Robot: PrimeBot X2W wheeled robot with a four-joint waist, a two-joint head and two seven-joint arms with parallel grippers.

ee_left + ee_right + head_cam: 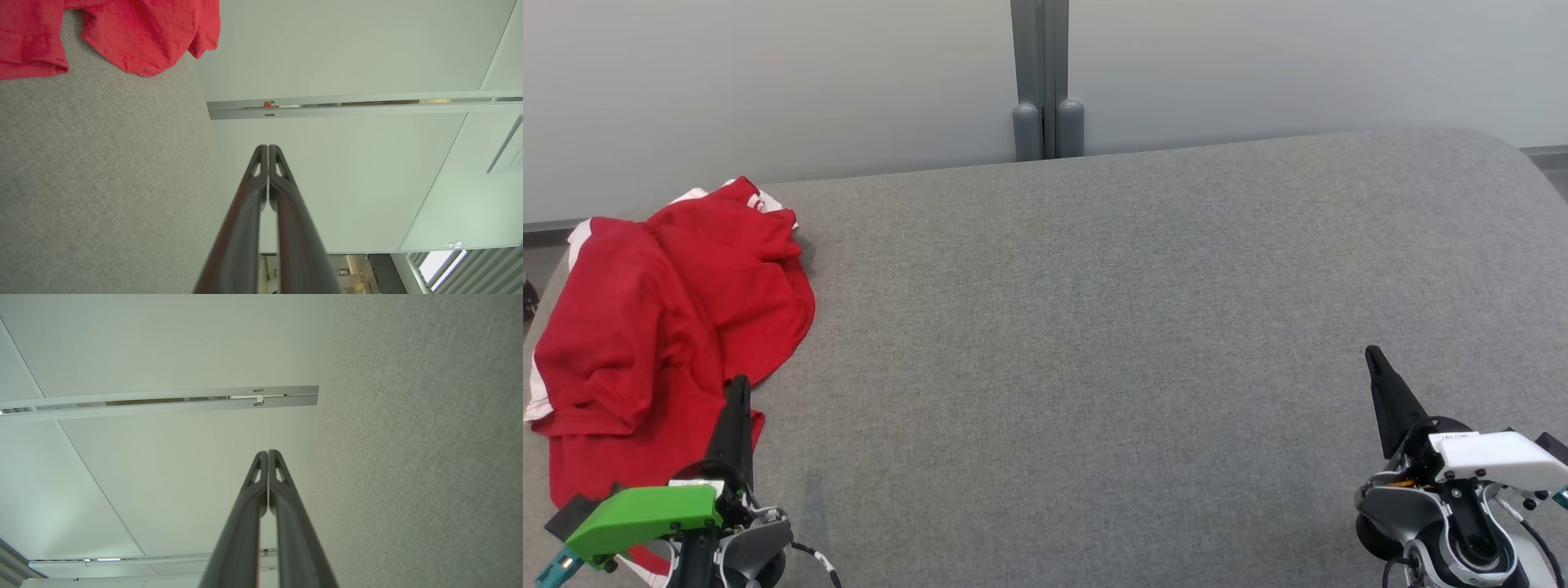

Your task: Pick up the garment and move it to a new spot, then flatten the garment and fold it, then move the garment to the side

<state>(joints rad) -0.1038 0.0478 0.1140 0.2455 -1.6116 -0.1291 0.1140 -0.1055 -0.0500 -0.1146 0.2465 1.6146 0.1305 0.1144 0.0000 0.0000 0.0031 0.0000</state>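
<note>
The red garment (662, 327) lies crumpled at the far left of the grey surface (1094, 327), with white trim showing along its left and far edges. By my reading the first step, the pick-up, is not yet begun, since nothing is gripped.

The left end effector (737, 388) sits at the near left with its two fingers pressed together and empty. In the head view its tip overlaps the garment's right edge. In the left wrist view the cloth lies off to one side of the tips, not between them. The next move likely calls for parting those fingers, dipping onto a fold of cloth and closing on it. The bare middle of the surface offers room for the new spot.

The right end effector (1374, 355) waits at the near right, well apart from the cloth, its fingers also closed on nothing.

The garment's near end is hidden behind the green cover (645, 514) on the left wrist. I cannot tell whether it is a shirt or something else, nor where its sleeves and collar lie within the heap.
</note>
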